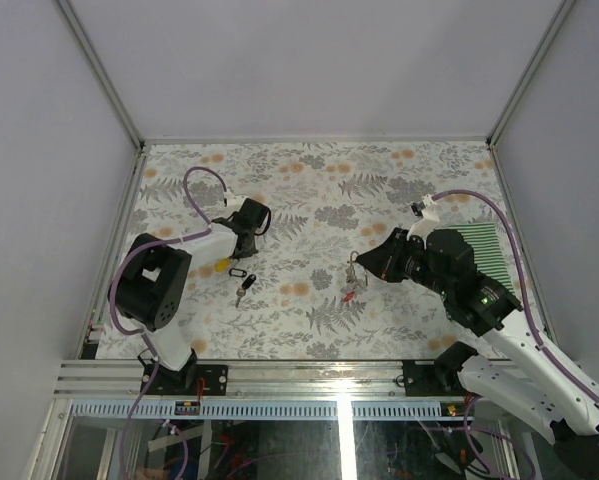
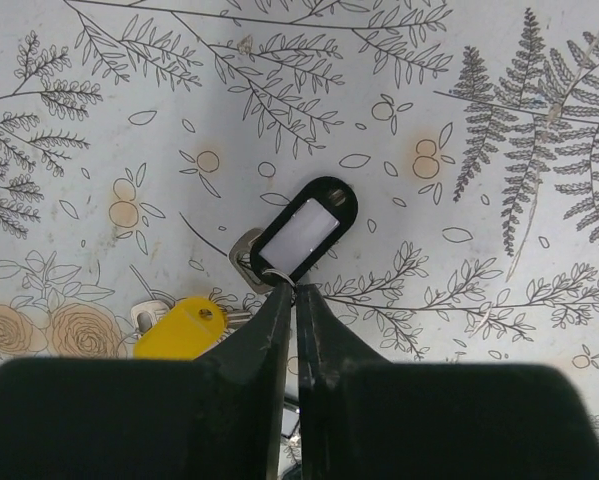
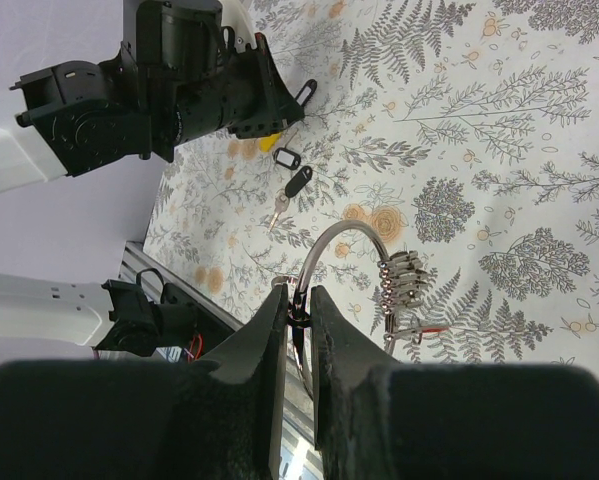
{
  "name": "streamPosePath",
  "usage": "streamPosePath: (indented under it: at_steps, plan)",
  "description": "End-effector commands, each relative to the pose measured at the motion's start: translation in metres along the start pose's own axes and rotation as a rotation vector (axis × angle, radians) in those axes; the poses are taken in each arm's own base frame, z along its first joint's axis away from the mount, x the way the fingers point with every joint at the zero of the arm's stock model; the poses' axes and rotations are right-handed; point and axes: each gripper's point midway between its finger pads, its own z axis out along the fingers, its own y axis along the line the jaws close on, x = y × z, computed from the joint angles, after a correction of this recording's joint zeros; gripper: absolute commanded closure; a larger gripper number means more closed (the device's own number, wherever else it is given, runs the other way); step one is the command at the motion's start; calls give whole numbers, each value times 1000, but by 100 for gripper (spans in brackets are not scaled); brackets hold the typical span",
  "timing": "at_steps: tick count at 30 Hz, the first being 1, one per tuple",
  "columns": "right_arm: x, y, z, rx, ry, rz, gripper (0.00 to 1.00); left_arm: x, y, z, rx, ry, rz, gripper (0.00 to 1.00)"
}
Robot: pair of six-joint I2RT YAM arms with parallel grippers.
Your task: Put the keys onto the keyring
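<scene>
left gripper was pinched shut on black-tagged key | yellow-tagged key was laid just beside it on counter | right gripper was clamped on keyring

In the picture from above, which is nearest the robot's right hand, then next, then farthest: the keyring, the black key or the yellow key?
1. Keyring: held in the right hand itself.
2. Black key: well away to the left of that hand.
3. Yellow key: farthest left, beside the left arm.
</scene>
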Motion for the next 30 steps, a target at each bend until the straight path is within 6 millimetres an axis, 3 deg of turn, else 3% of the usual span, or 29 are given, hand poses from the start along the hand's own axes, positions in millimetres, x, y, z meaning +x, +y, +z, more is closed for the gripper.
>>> streamPosePath:
  at_steps: [1, 9, 19, 30]
  plan:
    - [-12, 18, 0, -74, -37, -12, 100, -3, 5, 5, -31, -28, -7, 98]
    - [-12, 18, 0, -75, -36, -13, 100, -12, 4, -16, -4, -69, 11, 100]
    - [-16, 18, -2, -70, -44, -89, 100, -35, -34, -94, 294, -182, 84, 100]
    - [-35, 38, -15, -185, -124, -426, 100, -36, -76, -185, 718, -227, 182, 100]
